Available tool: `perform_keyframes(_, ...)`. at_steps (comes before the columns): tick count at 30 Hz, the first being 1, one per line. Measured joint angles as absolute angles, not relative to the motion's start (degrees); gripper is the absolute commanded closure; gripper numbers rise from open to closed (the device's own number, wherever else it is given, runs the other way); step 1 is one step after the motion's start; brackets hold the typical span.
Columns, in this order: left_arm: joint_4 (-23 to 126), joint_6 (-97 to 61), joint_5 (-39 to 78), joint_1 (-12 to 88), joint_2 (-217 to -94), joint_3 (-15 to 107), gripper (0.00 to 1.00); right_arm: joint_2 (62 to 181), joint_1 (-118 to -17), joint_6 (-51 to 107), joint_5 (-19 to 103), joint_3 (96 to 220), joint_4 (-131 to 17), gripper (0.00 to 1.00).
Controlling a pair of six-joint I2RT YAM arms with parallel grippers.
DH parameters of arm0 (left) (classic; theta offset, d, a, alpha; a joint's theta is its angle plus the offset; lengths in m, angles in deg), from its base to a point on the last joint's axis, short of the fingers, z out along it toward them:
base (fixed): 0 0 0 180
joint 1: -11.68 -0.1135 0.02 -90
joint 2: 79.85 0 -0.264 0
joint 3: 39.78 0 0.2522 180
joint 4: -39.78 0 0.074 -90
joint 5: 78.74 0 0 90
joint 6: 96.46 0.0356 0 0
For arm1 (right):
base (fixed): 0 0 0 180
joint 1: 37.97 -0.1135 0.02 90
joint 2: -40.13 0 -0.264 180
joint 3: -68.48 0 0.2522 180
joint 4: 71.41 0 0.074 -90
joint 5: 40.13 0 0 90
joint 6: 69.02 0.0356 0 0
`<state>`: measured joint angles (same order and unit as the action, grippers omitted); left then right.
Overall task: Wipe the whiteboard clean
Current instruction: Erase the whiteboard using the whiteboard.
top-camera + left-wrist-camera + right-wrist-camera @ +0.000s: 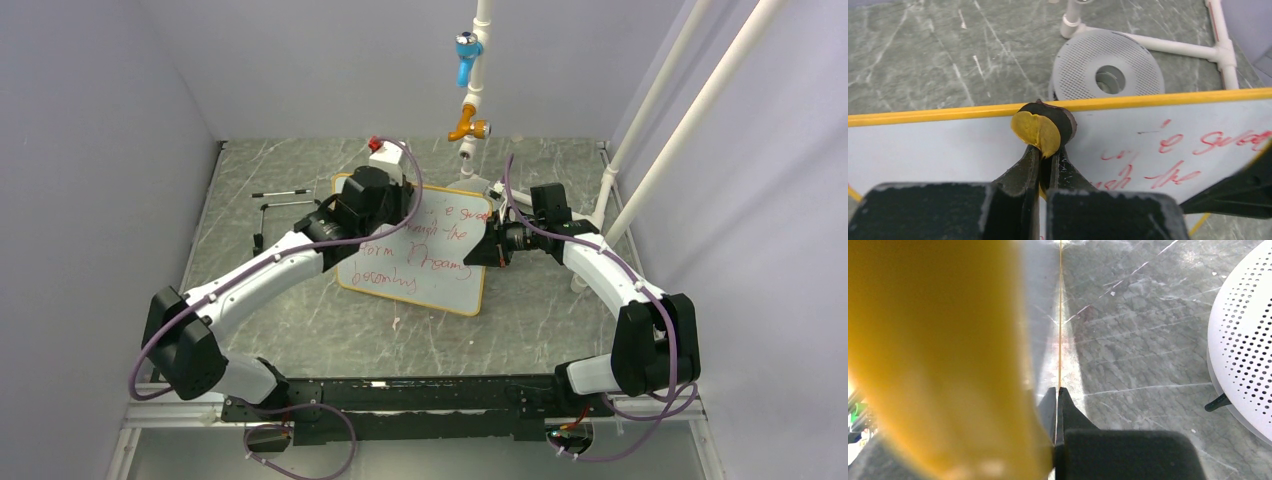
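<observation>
Left pincer [1044, 150]: I see it clamped on one round yellow-black pad [1040, 127] | right pincer [1057, 395]: closed on the thin rim of one glossy whiteboard [430, 270]

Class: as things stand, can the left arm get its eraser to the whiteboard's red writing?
Probably yes. The left gripper, shut on the round eraser, sits at the whiteboard's far edge, with only bare board between it and the red writing. The right gripper clamps the right edge, off to the side.
</observation>
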<state>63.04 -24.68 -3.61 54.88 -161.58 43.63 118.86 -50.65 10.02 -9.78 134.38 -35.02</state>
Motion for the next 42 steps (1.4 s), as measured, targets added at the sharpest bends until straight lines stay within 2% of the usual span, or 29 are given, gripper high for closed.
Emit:
perform_keyframes(6, 63.2, -24.8, -3.5, 53.5, -161.0, 43.2, 1.0, 118.9, -50.7, 10.3, -9.8, 134.4, -34.9, 1.0)
perform_keyframes(18, 62.6, -25.7, -5.4, 63.4, -164.9, 44.3, 1.0, 118.9, -50.6, 9.3, -9.8, 134.4, -34.9, 1.0)
perform_keyframes(32, 63.3, -25.7, -1.0, 52.4, -161.5, 43.6, 1.0, 118.9, -50.6, 10.9, -9.6, 134.4, -34.9, 1.0)
perform_keyframes(42, 62.8, -26.3, -3.0, 62.1, -163.9, 44.9, 1.0, 118.8, -50.7, 8.5, -9.8, 134.4, -34.9, 1.0)
